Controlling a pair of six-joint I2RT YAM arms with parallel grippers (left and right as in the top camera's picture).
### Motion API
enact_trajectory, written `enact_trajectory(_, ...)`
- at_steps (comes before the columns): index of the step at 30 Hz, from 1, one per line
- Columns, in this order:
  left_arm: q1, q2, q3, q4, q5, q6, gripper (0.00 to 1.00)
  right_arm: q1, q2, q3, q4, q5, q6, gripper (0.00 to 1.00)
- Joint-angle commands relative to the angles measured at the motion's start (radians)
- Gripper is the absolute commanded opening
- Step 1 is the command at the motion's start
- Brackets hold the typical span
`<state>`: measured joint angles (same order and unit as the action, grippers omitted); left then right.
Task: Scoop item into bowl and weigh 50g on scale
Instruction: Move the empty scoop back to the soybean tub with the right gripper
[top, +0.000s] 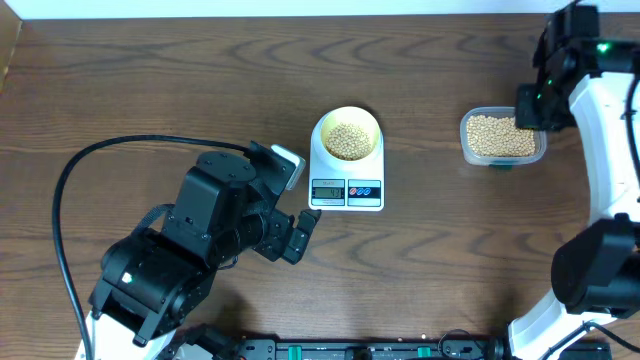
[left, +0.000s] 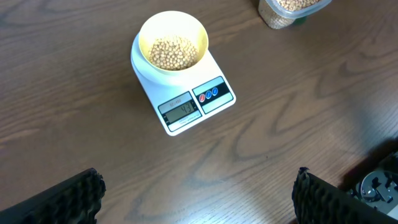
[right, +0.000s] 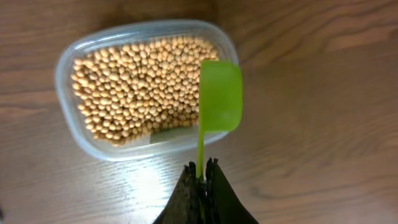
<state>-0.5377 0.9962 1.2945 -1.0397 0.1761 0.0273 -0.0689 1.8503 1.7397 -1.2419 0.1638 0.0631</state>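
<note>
The scale (top: 346, 192), a white rounded rectangle, lay with its long axis running from the far edge of the surface (top: 150, 90) toward the robot. Its grey display and red and blue buttons sat at the near end. The pale yellow bowl (left: 146, 34) stood upright on the scale's far end, covering most of the platform. A shallow heap of tan beans (left: 174, 53) lay inside it.

Well apart to the right of the scale sat a clear plastic container (right: 65, 68) with rounded corners, holding a deep layer of more beans (right: 137, 87). The right end effector (right: 202, 171) was clenched on the thin handle of a green scoop (right: 219, 96). The scoop pointed straight away from the fingers, its cup over the container's rim, and it looked empty.

The left end effector (left: 199, 199) hung released, fingers spread wide, just near and left of the scale's display end, touching nothing. Nothing lay between it and the scale.
</note>
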Motion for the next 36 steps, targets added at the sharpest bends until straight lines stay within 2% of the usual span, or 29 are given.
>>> enact_trajectory(1,0.003,0.003,0.006,0.0,-0.016,0.014,0.99,0.003,0.001,-0.055,0.032,-0.032,0.018,0.01)
enact_trajectory(23,0.003,0.003,0.006,0.0,-0.016,0.014,0.99,0.005,0.001,-0.231,0.23,-0.013,0.01,0.01)
enact_trajectory(36,0.003,0.003,0.006,0.0,-0.016,0.014,0.99,-0.01,0.001,-0.294,0.266,-0.309,0.011,0.01)
